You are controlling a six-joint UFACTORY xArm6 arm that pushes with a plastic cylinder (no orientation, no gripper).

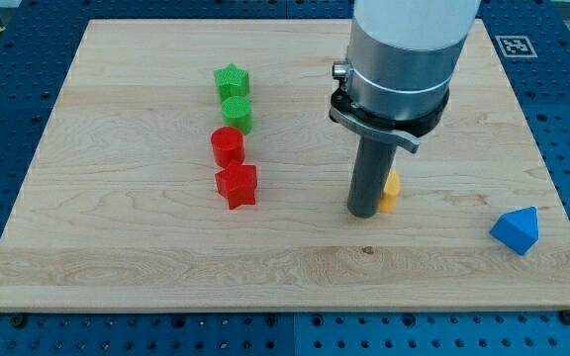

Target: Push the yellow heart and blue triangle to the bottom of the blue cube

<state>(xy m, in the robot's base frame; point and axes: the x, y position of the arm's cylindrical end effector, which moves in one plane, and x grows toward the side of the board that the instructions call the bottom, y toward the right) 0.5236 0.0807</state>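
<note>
Dark and upright, the rod comes down from the view's top, and my tip (366,212) rests on the wooden desk (117,237), touching a yellow block (391,190) on its right. No claw exists here. Well apart at lower right lies the blue triangle (516,230).

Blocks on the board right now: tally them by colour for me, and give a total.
Green: 2, a star and a round block.
Red: 2, a cylinder and a star.
Yellow: 1, mostly hidden behind my tip.
Blue: 1, a triangle.
Total: 6. No blue cube in view.
</note>
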